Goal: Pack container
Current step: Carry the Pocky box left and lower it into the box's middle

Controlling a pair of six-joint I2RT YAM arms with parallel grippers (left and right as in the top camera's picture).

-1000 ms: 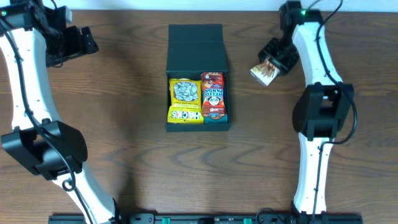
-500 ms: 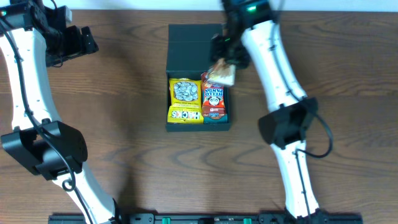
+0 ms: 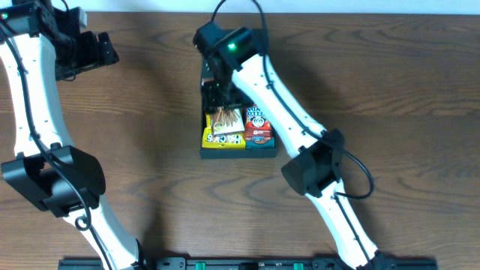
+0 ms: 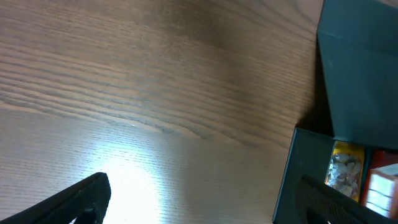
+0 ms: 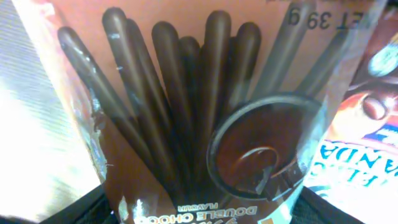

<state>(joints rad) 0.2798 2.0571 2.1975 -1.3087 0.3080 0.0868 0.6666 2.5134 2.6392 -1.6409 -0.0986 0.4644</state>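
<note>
The container (image 3: 238,152), a dark teal-grey box with its flap lid open at the back, sits mid-table. A yellow snack pack (image 3: 223,139) lies in its left half and a red pack (image 3: 257,126) in its right half. My right gripper (image 3: 221,101) is shut on a brown chocolate-stick box (image 3: 225,120), which it holds over the yellow pack. In the right wrist view this box (image 5: 199,112) fills the frame between the fingers of the right gripper (image 5: 205,210). My left gripper (image 3: 101,51) stands open at the far left, with only bare table between its fingers (image 4: 81,199).
The left wrist view shows the container's lid (image 4: 360,74) and side wall (image 4: 305,168) at its right edge. The right arm reaches across the container's lid and right side. Bare wooden table (image 3: 390,67) lies on either side.
My right arm has swung left from the table's right side, carrying the chocolate-stick box to a spot over the container's left half. The left arm has not moved.
</note>
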